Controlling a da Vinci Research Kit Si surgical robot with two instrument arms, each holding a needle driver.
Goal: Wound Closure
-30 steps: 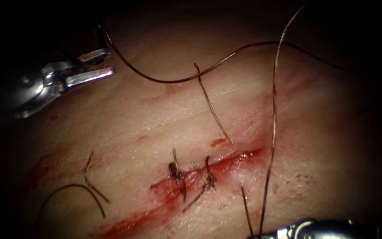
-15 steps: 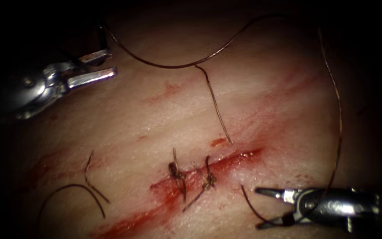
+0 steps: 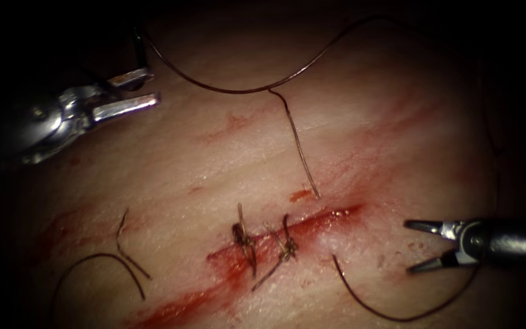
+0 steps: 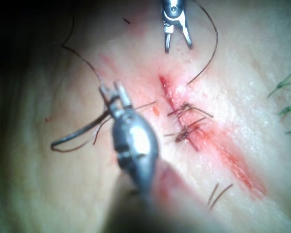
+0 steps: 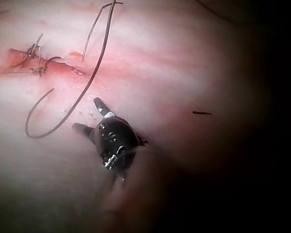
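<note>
Right pincer [image 3: 417, 247] moved right — apart, empty; left pincer [image 3: 150, 86] apart, holding nothing.

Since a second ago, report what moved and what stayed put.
The right tool came up from the bottom edge, then drew back rightward, jaws open and holding nothing. The thread, taut and upright before, now lies slack, curving under it right of the cut. The left tool kept its place, with the two knotted stitches unchanged.

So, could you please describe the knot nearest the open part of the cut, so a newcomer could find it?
Start at the red cut running across the tissue. Two dark knots sit on it side by side; take the right-hand knot. Unlike the left knot, it borders the unstitched stretch of the cut.
</note>
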